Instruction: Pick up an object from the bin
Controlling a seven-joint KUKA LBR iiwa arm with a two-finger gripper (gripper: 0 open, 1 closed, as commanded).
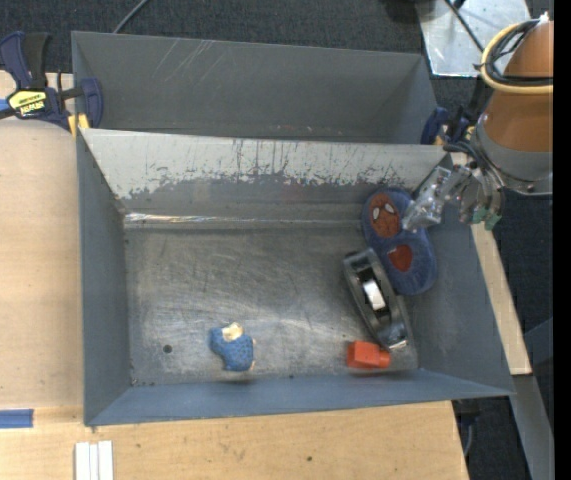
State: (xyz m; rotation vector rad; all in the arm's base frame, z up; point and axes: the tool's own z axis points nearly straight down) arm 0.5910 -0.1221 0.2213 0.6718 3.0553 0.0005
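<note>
My gripper (427,208) hangs at the bin's right side, above the floor, its metal fingers pointing down-left. Just below and left of its tips lies a blue soft toy with a red spider-face patch (397,240), near the bin's back right. Nothing shows between the fingers. In front of the toy lies a grey tape dispenser (373,296) with a white roll, set diagonally. A small red block (368,355) rests at the dispenser's near end by the front wall.
A small blue figure with a pale yellow top (232,348) lies at the front of the bin, left of centre. The arm with its orange cover stands over the bin's right rim.
</note>
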